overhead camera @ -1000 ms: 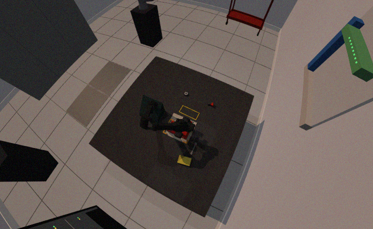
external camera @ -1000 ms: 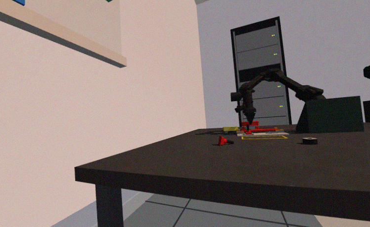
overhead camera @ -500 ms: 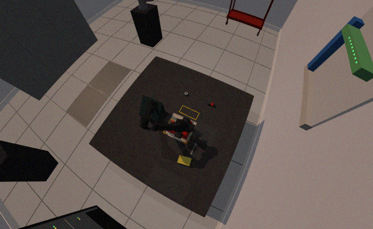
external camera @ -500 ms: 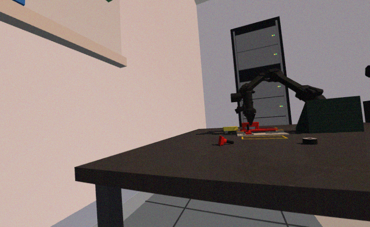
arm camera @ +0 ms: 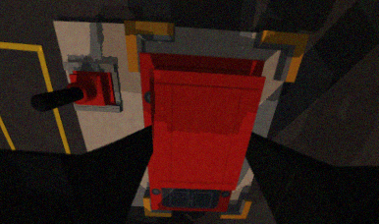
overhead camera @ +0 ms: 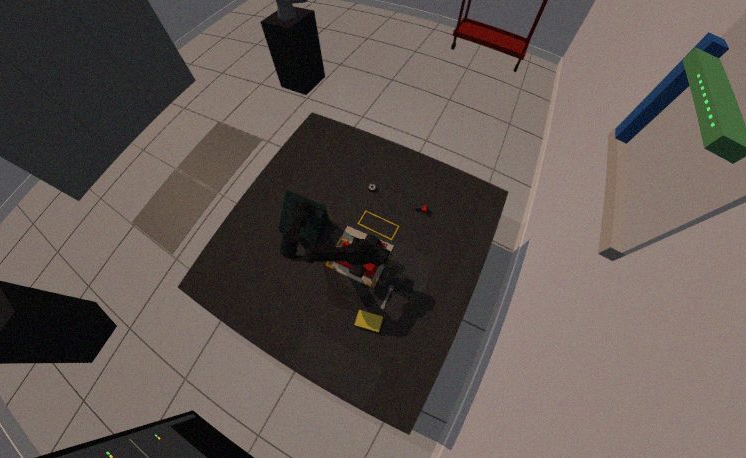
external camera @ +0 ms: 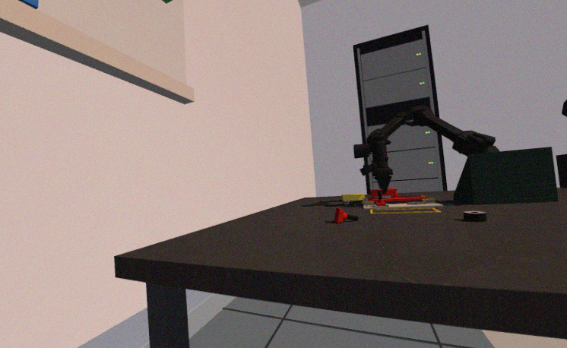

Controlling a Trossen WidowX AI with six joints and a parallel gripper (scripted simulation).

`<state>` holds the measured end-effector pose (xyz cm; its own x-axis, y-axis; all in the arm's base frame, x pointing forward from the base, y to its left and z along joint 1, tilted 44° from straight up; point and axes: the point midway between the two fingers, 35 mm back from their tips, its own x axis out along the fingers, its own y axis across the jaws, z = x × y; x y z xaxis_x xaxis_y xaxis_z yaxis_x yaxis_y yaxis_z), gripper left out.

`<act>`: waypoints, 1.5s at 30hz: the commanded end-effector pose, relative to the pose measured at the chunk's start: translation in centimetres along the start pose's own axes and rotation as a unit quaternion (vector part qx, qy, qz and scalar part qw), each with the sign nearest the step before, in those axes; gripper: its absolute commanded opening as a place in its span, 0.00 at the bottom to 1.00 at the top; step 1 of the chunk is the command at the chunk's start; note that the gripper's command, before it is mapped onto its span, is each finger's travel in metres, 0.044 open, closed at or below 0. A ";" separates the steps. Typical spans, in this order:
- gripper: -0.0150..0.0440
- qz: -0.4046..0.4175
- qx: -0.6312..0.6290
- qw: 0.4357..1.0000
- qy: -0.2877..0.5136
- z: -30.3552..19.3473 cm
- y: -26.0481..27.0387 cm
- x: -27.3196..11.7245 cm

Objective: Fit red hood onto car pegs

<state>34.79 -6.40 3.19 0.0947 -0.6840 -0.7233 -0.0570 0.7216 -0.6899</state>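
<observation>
The hood (arm camera: 202, 142) (external camera: 384, 191), a red flat-roofed shell, is between the fingers of my gripper (arm camera: 198, 132) (external camera: 384, 190), which is shut on its two sides. The hood is over the red chassis (arm camera: 146, 69) (external camera: 410, 198) (overhead camera: 344, 244), close above the deck. In the wrist view it looks slightly turned against the chassis, whose far end shows past it and whose grille end shows below it. One dark round peg (arm camera: 148, 96) shows at the hood's left edge. The engine block and the other pegs are hidden, as is any gap under the hood.
The pale jig (arm camera: 114, 123) (overhead camera: 355, 231) carries a red-based part (arm camera: 94, 88) with a black stem. A yellow outline (arm camera: 46, 69) (overhead camera: 375, 231) lies beside it. Around are a yellow block (overhead camera: 369, 320) (external camera: 353, 197), a small red-and-black part (overhead camera: 424, 208) (external camera: 340, 215) and a ring (overhead camera: 371, 186) (external camera: 475, 216).
</observation>
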 end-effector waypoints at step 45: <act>1.00 0.000 0.000 1.000 0.000 0.0 0.0 0.0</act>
<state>34.77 -6.91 2.67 0.0911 -0.6847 -0.7231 -0.0580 0.7212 -0.6903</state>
